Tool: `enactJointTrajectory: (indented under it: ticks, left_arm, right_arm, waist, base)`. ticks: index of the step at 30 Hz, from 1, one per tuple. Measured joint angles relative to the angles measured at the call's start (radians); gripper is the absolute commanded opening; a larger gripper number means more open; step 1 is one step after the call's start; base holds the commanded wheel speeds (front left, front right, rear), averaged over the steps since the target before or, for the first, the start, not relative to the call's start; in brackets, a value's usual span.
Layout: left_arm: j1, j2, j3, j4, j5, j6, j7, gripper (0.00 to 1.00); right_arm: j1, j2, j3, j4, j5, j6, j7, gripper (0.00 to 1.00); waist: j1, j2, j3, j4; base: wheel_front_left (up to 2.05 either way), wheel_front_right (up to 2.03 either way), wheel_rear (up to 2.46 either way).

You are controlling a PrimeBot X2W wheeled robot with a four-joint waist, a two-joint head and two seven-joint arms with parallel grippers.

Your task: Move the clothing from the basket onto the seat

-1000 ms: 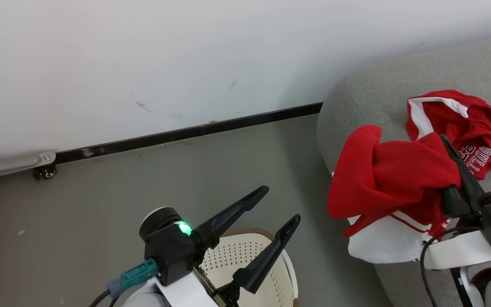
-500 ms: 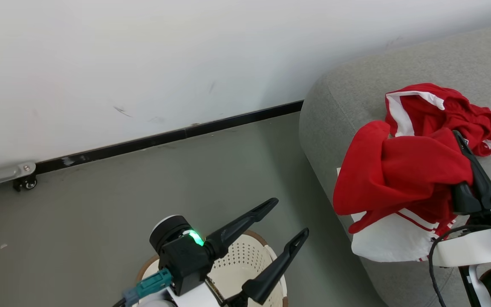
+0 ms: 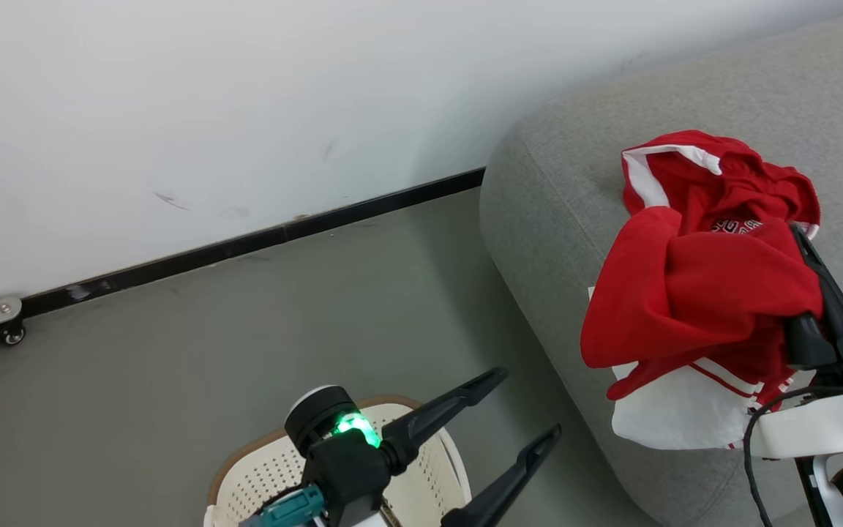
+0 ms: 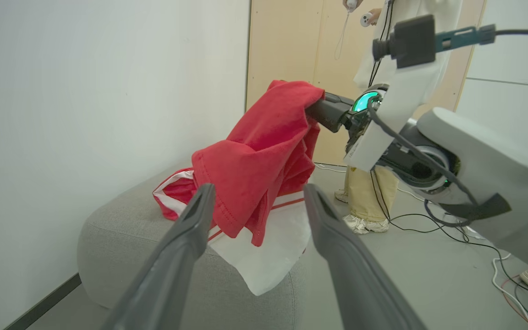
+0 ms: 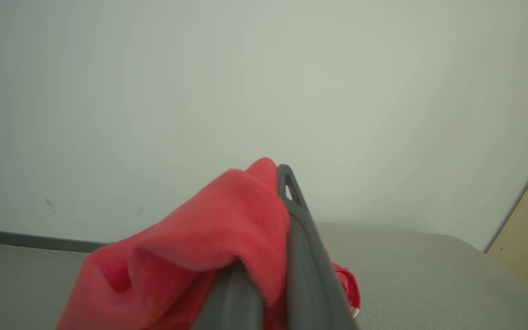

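The floor [image 3: 246, 307] and the seat [image 3: 575, 183] are viewed steeply downward from the head, the seat at 3 o'clock. The seat and the clothing [image 3: 699, 293] are shared by all views: the left wrist view is set low and level, the right close against the clothing.

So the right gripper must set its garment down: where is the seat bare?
Bare seat lies between the lettered garment and the wall, and along the rounded left corner. The front edge is crowded: the right gripper holds a red-and-white garment beside the lettered one.
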Motion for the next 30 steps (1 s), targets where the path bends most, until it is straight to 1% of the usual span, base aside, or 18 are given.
enactJointTrajectory:
  ticks: [7, 30]
  left_arm:
    - [-0.005, -0.006, -0.033, 0.012, 0.0, 0.0, -0.006, 1.0]
    - [-0.02, -0.003, -0.036, 0.072, 0.007, 0.0, -0.021, 1.0]
  right_arm:
    - [0.013, 0.003, -0.008, -0.012, 0.0, 0.0, 0.007, 0.0]
    - [0.017, 0.005, -0.001, -0.028, 0.001, 0.0, 0.007, 0.0]
  waist:
    - [0.0, 0.0, 0.007, -0.033]
    - [0.0, 0.0, 0.01, -0.154]
  base:
    - [0.0, 0.0, 0.0]
    - [0.0, 0.0, 0.0]
